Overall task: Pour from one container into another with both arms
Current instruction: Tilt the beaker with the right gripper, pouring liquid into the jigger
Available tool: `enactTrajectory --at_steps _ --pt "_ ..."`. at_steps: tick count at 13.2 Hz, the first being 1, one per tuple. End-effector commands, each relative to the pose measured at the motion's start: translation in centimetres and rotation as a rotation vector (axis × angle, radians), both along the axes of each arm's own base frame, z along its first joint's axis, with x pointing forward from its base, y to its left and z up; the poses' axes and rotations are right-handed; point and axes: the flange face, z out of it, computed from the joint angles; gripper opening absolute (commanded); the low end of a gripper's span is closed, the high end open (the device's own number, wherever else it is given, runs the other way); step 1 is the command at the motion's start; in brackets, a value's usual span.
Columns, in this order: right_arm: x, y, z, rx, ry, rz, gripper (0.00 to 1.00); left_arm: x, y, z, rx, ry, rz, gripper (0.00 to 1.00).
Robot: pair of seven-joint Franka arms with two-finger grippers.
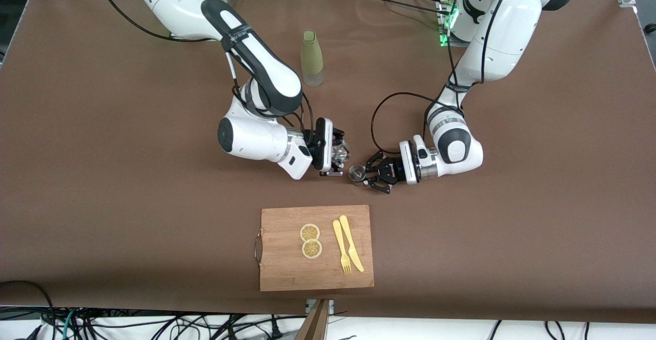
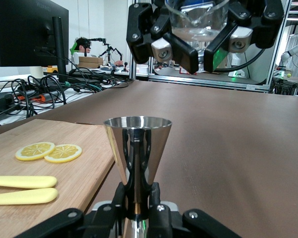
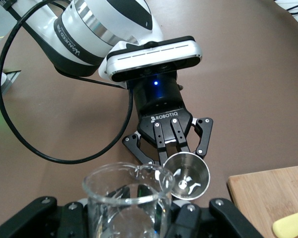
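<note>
My left gripper (image 1: pixel 365 174) is shut on the narrow waist of a steel jigger (image 1: pixel 355 172), near the table's middle, with the cup's open mouth up. In the left wrist view the jigger (image 2: pixel 137 139) rises straight out of my gripper (image 2: pixel 137 201). My right gripper (image 1: pixel 339 155) is shut on a clear glass beaker (image 1: pixel 340 151), beside the jigger and higher. The right wrist view shows the beaker (image 3: pixel 124 198) in my jaws, its lip close to the jigger's rim (image 3: pixel 187 176). The left wrist view shows that beaker (image 2: pixel 196 20) above the jigger.
A green bottle (image 1: pixel 312 58) stands nearer the robots' bases. Nearer the front camera lies a wooden cutting board (image 1: pixel 279 273) with two lemon slices (image 1: pixel 310 240) and a yellow fork and knife (image 1: pixel 347 247). Black cables loop from both wrists.
</note>
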Motion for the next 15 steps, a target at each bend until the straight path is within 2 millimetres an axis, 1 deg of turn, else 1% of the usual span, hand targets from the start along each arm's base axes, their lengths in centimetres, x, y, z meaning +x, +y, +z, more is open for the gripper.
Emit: enactTrajectory --at_steps 1,3,5,7,9,10,13,14,15 --pt "-0.2 0.3 0.4 -0.053 0.005 -0.023 0.00 -0.4 -0.1 1.5 0.006 -0.025 0.026 0.00" --pt "-0.3 0.6 0.5 -0.091 0.024 -0.046 0.00 -0.6 0.0 1.6 0.007 -0.024 0.025 0.00" --pt "-0.2 0.6 -0.1 -0.097 0.033 -0.053 0.00 -0.6 0.0 1.6 0.008 -0.022 0.025 0.00" --pt "0.0 0.6 -0.1 -0.096 0.030 -0.087 0.00 -0.6 0.0 1.6 0.009 -0.022 0.026 0.00" --pt "-0.4 1.4 0.1 -0.095 0.035 -0.115 0.00 -0.7 0.1 1.4 0.010 -0.019 0.026 0.00" --pt "-0.3 1.4 -0.2 -0.095 0.035 -0.128 0.00 -0.7 0.0 1.5 0.010 -0.021 0.024 0.00" --pt "-1.3 2.6 0.0 -0.099 0.064 -0.142 0.00 -0.7 0.0 1.4 0.010 -0.019 0.024 0.00" --pt "-1.7 3.4 0.5 -0.105 0.061 -0.140 0.00 -0.7 0.0 1.4 0.011 -0.019 0.025 0.00" --pt "-1.7 3.7 0.8 -0.121 0.061 -0.152 0.00 -0.7 0.0 1.5 0.010 -0.021 0.024 0.00"
